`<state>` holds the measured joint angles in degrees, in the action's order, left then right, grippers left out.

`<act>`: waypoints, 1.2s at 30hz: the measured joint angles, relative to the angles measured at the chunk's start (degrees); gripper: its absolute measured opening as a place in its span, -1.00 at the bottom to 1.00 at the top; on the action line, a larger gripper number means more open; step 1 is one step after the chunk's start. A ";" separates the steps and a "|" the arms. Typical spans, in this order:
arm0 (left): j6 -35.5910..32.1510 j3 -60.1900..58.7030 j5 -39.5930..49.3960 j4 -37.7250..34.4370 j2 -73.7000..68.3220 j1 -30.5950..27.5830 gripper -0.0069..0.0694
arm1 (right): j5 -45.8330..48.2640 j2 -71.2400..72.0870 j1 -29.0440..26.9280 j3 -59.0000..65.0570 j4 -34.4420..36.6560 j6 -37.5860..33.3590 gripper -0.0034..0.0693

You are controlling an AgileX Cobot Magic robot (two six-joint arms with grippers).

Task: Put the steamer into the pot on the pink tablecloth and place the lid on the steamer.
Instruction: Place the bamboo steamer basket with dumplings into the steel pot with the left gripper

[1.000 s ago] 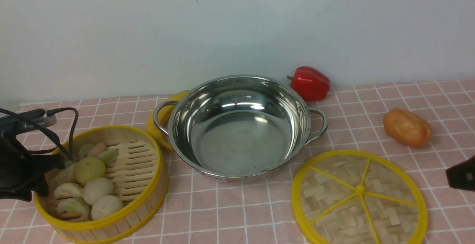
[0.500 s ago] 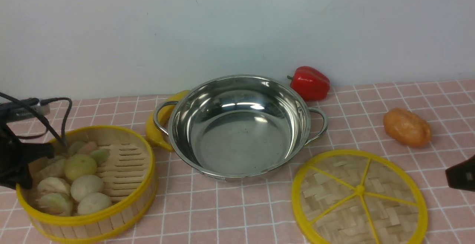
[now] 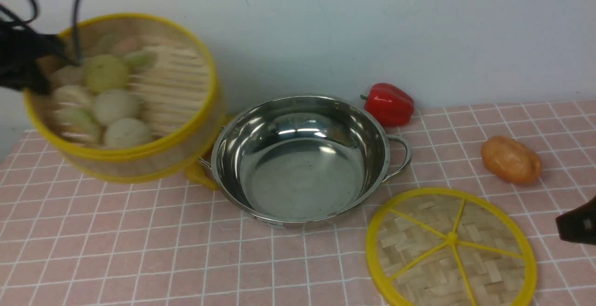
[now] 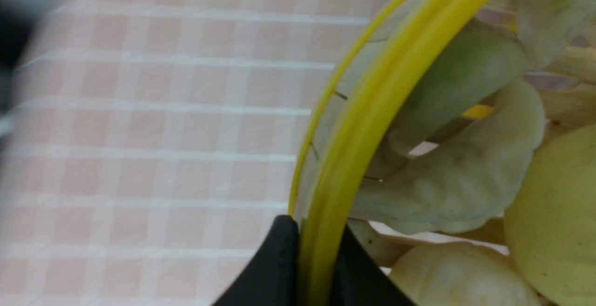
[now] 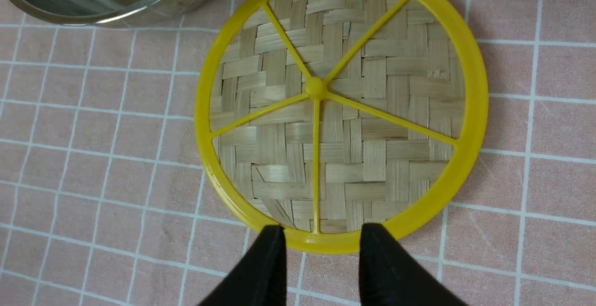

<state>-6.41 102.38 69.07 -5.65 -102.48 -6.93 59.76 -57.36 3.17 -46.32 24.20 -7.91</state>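
Observation:
The steamer, a bamboo basket with yellow rims holding pale green and white dumplings, hangs in the air at the upper left, above and left of the pot. My left gripper is shut on the steamer's left rim; the left wrist view shows its fingers pinching the yellow rim. The pot stands empty on the pink tablecloth. The lid lies flat on the cloth at the front right. My right gripper is open, hovering over the lid's near rim.
A red pepper lies behind the pot by the wall. An orange potato-like toy lies at the right. A yellow banana sticks out beside the pot's left handle. The pot's edge shows in the right wrist view.
My left gripper has lifted the steamer off the cloth, up and a little to the right, toward the pot. The lid, the pot and my right gripper have not moved.

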 joint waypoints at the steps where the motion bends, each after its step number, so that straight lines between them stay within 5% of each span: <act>1: 0.19 0.44 -0.26 -0.51 -0.85 3.16 -0.71 | 0.12 0.00 0.00 0.00 0.18 0.00 -0.25; 6: 2.76 2.11 -3.71 -0.31 -7.50 15.63 -0.71 | 1.11 0.00 0.00 0.00 0.52 0.00 -0.25; 10: 5.43 4.12 -6.65 2.76 -13.10 20.22 -0.71 | 2.23 0.00 0.00 0.00 0.58 0.00 -0.25; 36: 8.63 6.52 -15.67 4.55 -27.32 20.89 -0.71 | 4.45 0.00 0.00 -0.06 1.67 0.00 -0.25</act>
<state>2.22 108.90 53.40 -1.09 -129.80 13.96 64.21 -57.36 3.17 -46.39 25.87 -7.91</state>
